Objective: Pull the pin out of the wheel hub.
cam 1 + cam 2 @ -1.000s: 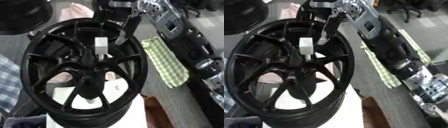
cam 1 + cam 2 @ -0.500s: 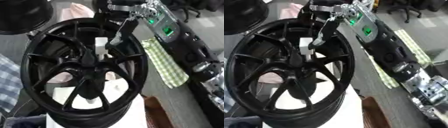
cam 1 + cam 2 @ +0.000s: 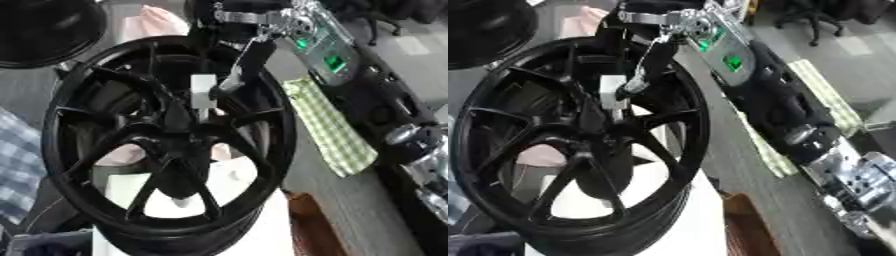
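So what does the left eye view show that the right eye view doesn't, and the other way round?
Only the left eye view shows a blue checked fabric at its left edge, and the whole green checked cloth beside the wheel. Only the right eye view shows the silver joint low on the right arm in full. Both show the black wheel hub, the white pin at its centre, and the right hand reaching down with its fingers at the pin.

The robot hand (image 3: 642, 75) reaches for the white pin (image 3: 611, 98) (above the black wheel hub (image 3: 592, 135)).
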